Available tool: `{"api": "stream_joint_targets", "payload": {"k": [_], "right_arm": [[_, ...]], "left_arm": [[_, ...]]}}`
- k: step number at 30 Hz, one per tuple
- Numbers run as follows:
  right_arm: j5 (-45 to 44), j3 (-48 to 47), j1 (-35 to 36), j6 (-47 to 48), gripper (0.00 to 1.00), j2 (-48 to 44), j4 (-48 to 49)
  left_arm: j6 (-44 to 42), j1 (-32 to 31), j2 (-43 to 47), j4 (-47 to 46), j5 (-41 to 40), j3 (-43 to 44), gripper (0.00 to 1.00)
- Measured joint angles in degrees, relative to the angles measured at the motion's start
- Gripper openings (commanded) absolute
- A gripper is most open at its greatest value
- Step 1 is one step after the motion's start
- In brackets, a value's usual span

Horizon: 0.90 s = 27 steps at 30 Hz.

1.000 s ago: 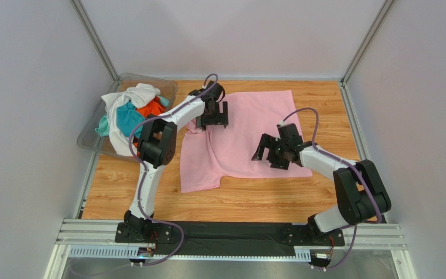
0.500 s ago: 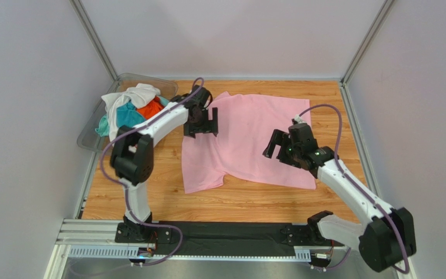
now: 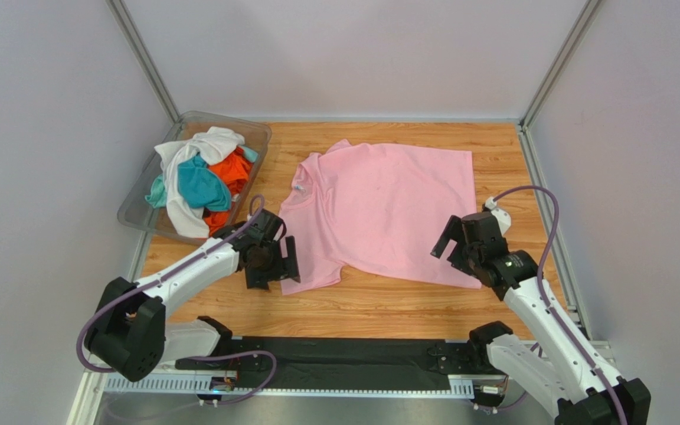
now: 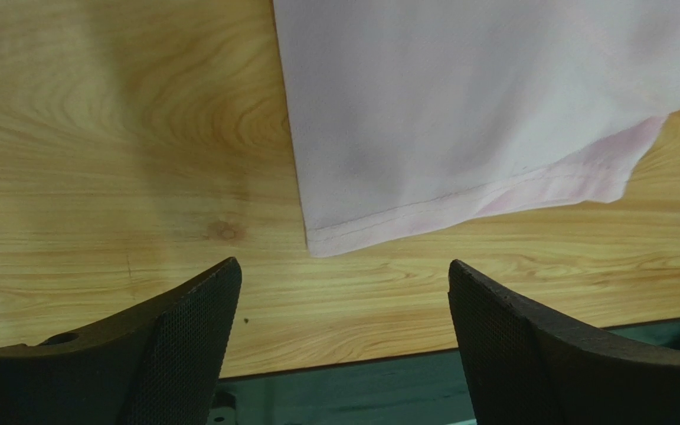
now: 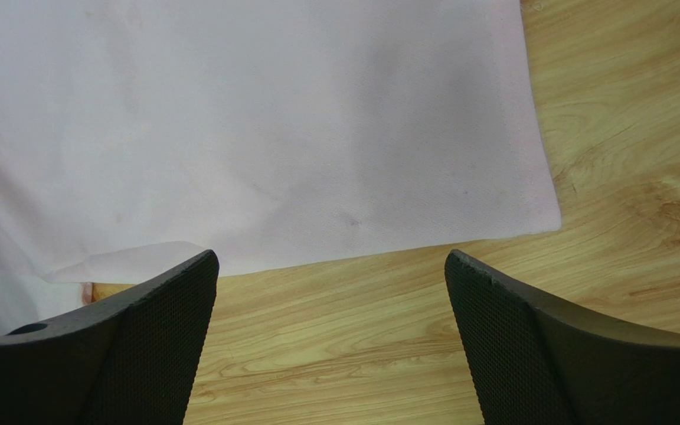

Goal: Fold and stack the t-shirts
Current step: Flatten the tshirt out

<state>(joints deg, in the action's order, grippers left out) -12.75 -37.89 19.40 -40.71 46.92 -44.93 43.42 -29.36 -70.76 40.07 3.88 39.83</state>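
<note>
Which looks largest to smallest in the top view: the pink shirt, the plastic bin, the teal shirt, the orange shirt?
1. Pink shirt, spread flat.
2. Plastic bin.
3. Teal shirt and orange shirt: their visible patches look about alike, and both are partly covered in the bin, so I won't rank them.

My left gripper (image 3: 273, 264) has come back from the far half of the desk (image 3: 379, 305) to the near-left, over the pink t-shirt (image 3: 379, 199) sleeve hem. My right gripper (image 3: 461, 245) has drawn toward the near-right corner, at the hem corner. The shirt now lies flatter, its left side unbunched.
</note>
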Motion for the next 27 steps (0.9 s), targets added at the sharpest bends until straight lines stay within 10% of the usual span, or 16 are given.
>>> {"api": "stream_joint_targets", "payload": {"k": [9, 27], "right_arm": [[-0.2, 0.0, 0.0, 0.0, 1.0, 2.6, -2.6], [-1.6, 0.0, -0.5, 0.3, 1.0, 2.6, -2.9]], "left_arm": [[2.9, -0.9, -1.7, -3.9, 2.4, -2.4, 0.55], [4.7, -3.6, -4.9, -2.3, 1.5, -1.7, 0.55]]}}
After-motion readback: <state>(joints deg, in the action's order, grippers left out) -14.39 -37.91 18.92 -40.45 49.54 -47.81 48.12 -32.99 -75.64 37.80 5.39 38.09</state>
